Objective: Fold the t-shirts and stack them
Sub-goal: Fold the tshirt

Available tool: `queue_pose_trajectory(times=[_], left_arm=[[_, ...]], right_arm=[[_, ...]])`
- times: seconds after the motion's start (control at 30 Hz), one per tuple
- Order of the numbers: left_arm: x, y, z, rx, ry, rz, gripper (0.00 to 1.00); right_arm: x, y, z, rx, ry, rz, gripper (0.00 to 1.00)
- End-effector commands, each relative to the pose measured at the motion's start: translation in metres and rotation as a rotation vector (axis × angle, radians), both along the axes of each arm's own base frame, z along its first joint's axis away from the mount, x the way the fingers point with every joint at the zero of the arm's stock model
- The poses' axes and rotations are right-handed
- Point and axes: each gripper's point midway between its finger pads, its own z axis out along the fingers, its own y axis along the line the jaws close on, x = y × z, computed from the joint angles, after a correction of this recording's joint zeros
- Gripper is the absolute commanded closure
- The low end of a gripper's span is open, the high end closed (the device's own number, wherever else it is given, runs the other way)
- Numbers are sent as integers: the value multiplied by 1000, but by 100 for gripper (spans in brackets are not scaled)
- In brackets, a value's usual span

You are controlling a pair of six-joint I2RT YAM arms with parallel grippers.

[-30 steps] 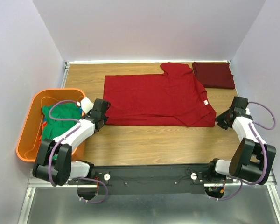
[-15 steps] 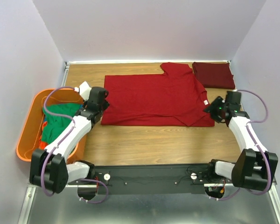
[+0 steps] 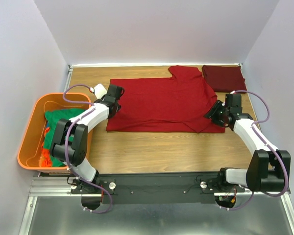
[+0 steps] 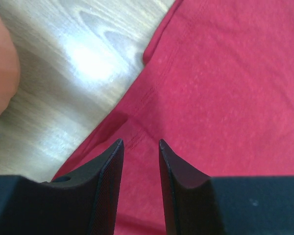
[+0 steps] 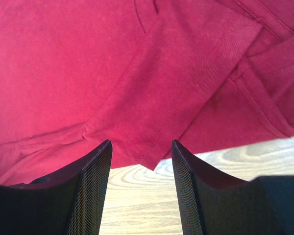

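Far left there's the orange tub (image 3: 27,139) with green tees (image 3: 61,125) bunched up inside. Next over, the left fingers (image 4: 108,171) are low over the left edge of the red tee (image 3: 161,105), parted by a narrow gap with nothing pinched, just cloth showing underneath. The red tee itself lies spread flat across the middle of the tabletop (image 3: 157,147). The right fingers (image 5: 93,186) sit at its near right corner, spread a fair bit wider, also gripping nothing. The maroon tee (image 3: 224,78) is folded up in the back right corner, just beside the red one.
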Motion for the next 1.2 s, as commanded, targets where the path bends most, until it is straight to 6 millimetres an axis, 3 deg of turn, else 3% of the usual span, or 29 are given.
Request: queue_pose_trajectory(times=[0.0,0.13,0.3,0.47,0.57,0.9,1.17], left_arm=[[6,7,-9,33,23,68,58],[10,2,-25,30,59,63,59],[-4,5,-44,21,106,100,61],[-22,11,-68,42,177,130,71],[-32,18,-72,55,184,153,80],[-47,35,-51,97,149,206,87],[-26,26,-30,90,98,156,88]], right_arm=[[7,0,-5,-25,-15,22,41],[4,1,-12,-21,-3,29,41],[4,2,-16,-17,-2,29,41],[4,3,-20,-7,3,29,41],[3,3,-20,-6,2,30,41],[-1,3,-23,-7,3,33,41],[-5,8,-30,6,23,53,41]])
